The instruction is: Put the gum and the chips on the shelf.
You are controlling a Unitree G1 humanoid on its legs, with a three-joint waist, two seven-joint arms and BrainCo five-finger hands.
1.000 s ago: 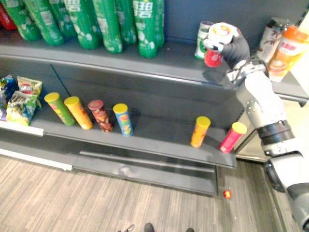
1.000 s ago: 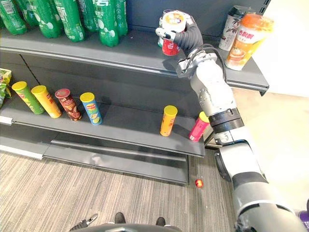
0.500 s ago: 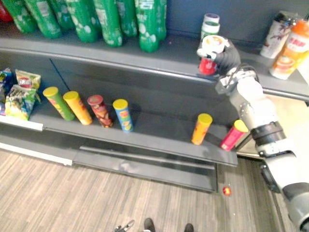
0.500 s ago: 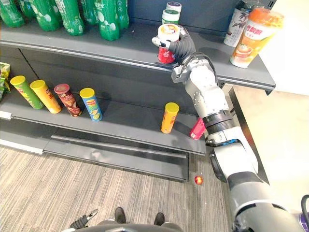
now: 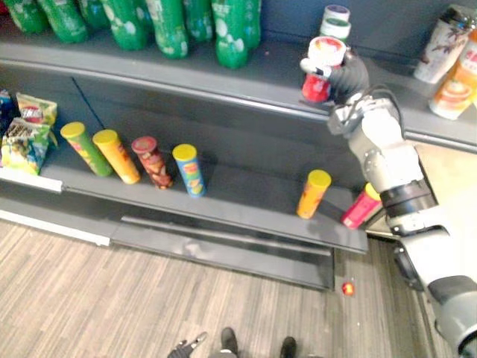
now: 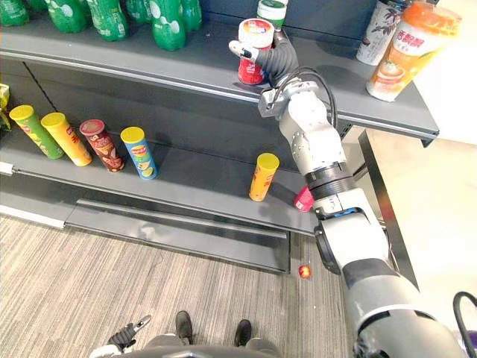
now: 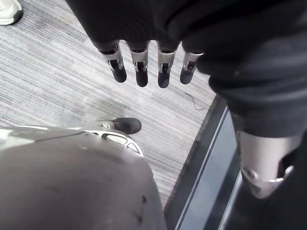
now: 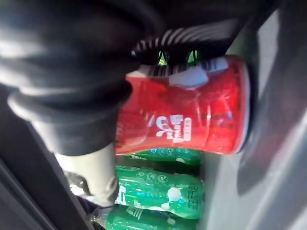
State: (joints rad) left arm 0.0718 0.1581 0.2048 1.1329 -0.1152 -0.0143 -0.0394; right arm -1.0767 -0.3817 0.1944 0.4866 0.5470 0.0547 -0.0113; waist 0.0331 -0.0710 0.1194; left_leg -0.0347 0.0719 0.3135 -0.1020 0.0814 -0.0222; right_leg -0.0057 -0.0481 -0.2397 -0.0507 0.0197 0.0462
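My right hand [image 5: 352, 73] is shut on a red gum tub [image 5: 319, 68] with a white lid, fingers and thumb wrapped round its side. The tub [image 6: 252, 54] is upright at the front edge of the upper shelf [image 5: 223, 83]; whether its base touches the shelf I cannot tell. Up close, the red tub [image 8: 192, 115] fills the space past the dark cover. Several chips tubes stand on the lower shelf [image 5: 246, 212], among them a blue one [image 5: 188, 170], an orange one [image 5: 312, 193] and a pink one [image 5: 359, 206]. My left hand [image 7: 140, 67] hangs open over the floor.
Green bottles [image 5: 170, 26] line the upper shelf's left part. Green-and-white tubs [image 5: 335, 21] stand behind the red tub, an orange and a white drink cup [image 5: 456, 74] at the right end. Snack bags [image 5: 26, 134] lie at the lower shelf's left. A small red ball [image 5: 347, 288] lies on the floor.
My right hand has brought the red tub from beside the green-and-white tubs forward to the shelf's front edge and turned it upright. The head camera has shifted too.
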